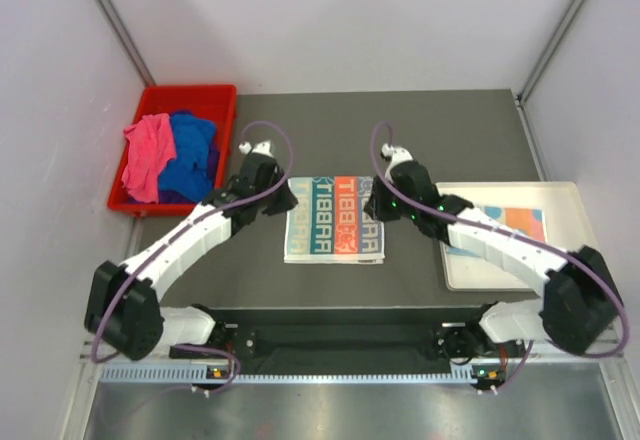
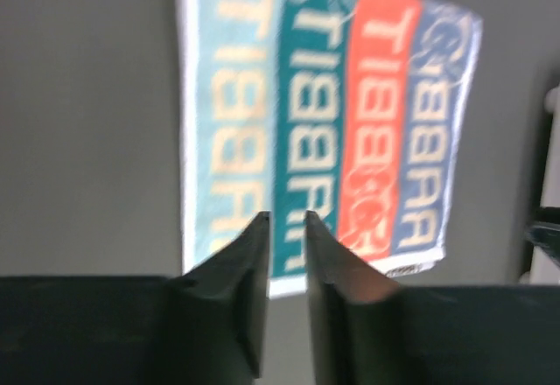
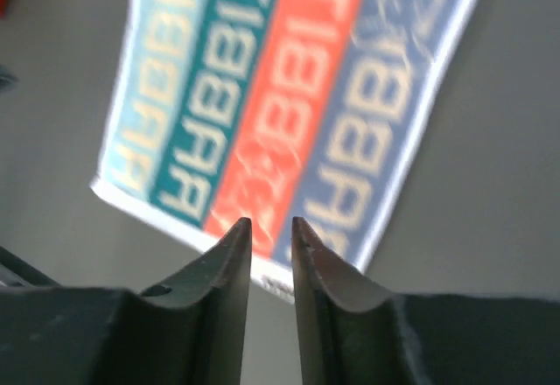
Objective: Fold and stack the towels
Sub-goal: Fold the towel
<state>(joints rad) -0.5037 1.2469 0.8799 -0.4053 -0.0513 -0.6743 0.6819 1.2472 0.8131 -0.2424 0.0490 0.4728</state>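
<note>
A folded towel (image 1: 335, 218) with light blue, teal, orange and blue lettered stripes lies flat mid-table. It also fills the left wrist view (image 2: 324, 114) and the right wrist view (image 3: 289, 96). My left gripper (image 1: 285, 198) (image 2: 287, 217) hovers over the towel's far left corner, jaws a little apart and empty. Over the far right corner, my right gripper (image 1: 372, 203) (image 3: 271, 223) is also narrowly open with nothing between its fingers. A pink towel (image 1: 150, 155) and a royal blue towel (image 1: 192, 155) lie crumpled in the red bin. Another folded patterned towel (image 1: 512, 222) rests on the white tray.
The red bin (image 1: 190, 90) stands at the far left of the table. At the right sits the white tray (image 1: 500, 280), under my right arm. Grey walls close in the table at the back and both sides.
</note>
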